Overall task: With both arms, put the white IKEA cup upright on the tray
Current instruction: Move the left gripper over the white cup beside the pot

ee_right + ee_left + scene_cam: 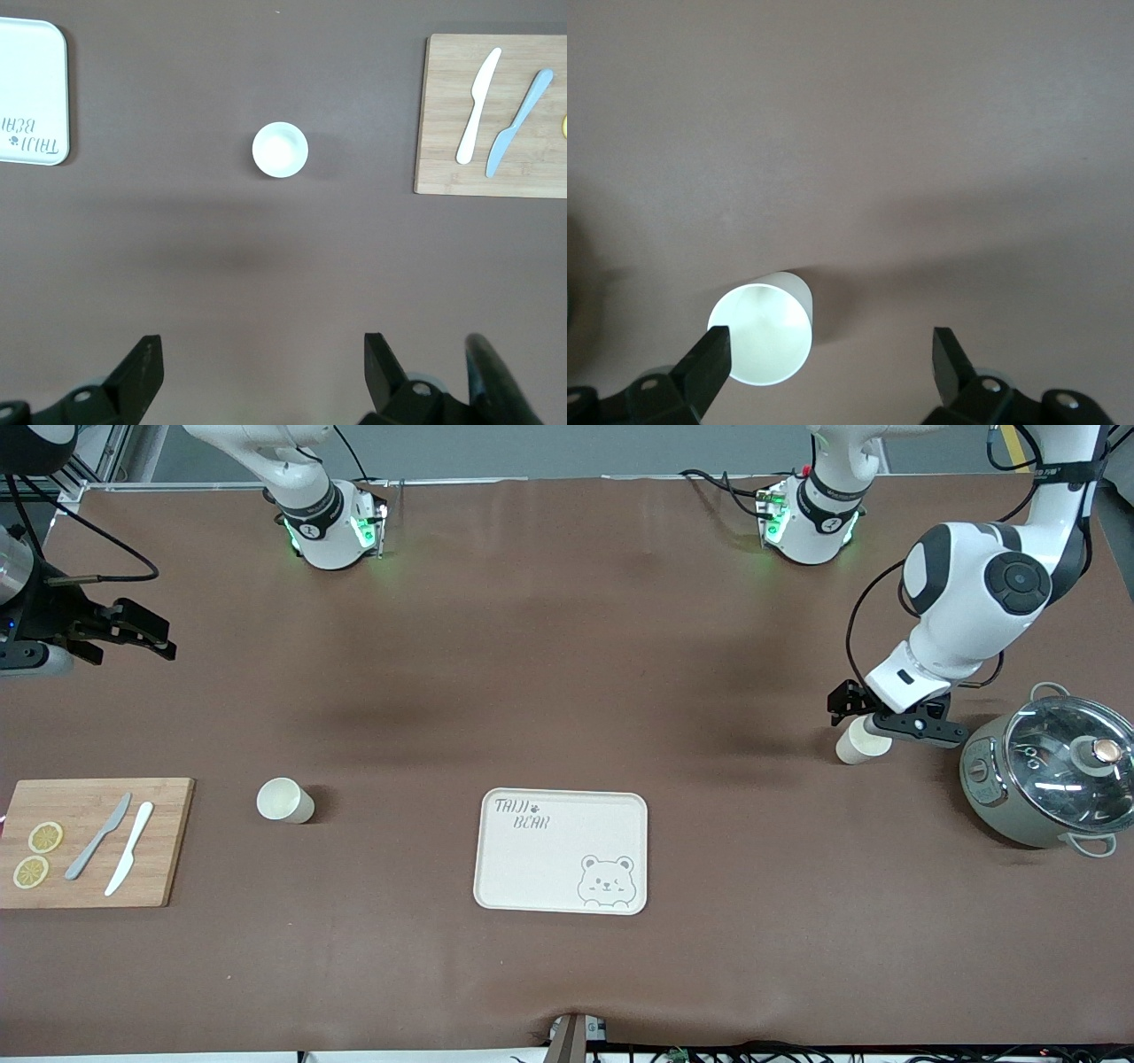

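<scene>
Two white cups stand upright on the brown table. One cup (283,800) is between the cutting board and the cream TAIJI BEAR tray (562,850); it also shows in the right wrist view (280,149), with the tray's edge (31,93). The other cup (861,741) is toward the left arm's end, beside the pot. My left gripper (875,720) is open well above this cup (760,332); one finger (709,359) overlaps its rim, and the cup is off-centre, not between the fingers. My right gripper (151,636) is open and empty, high over the right arm's end, waiting.
A grey-green pot with a glass lid (1050,779) stands close beside the left gripper. A wooden cutting board (93,841) holds two lemon slices (44,837), a grey knife (99,836) and a white knife (130,848); the board also shows in the right wrist view (492,115).
</scene>
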You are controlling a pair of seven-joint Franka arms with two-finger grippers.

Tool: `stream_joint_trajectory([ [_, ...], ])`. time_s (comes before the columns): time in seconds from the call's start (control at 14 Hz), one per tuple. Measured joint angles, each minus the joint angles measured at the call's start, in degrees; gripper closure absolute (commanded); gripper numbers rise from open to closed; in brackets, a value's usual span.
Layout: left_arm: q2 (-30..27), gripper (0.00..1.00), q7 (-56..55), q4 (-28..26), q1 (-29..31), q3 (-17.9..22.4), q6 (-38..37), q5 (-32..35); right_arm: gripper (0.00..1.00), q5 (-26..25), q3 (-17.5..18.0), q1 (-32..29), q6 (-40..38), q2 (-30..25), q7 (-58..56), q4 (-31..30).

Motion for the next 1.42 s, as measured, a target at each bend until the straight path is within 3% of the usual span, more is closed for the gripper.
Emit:
stream_joint_trajectory([
  [1.42, 7.77, 0.0, 0.51, -9.25, 1.72, 0.01, 16.05, 0.0, 0.0, 0.0, -0.03, 0.17, 0.1, 0.61, 0.0, 0.0],
])
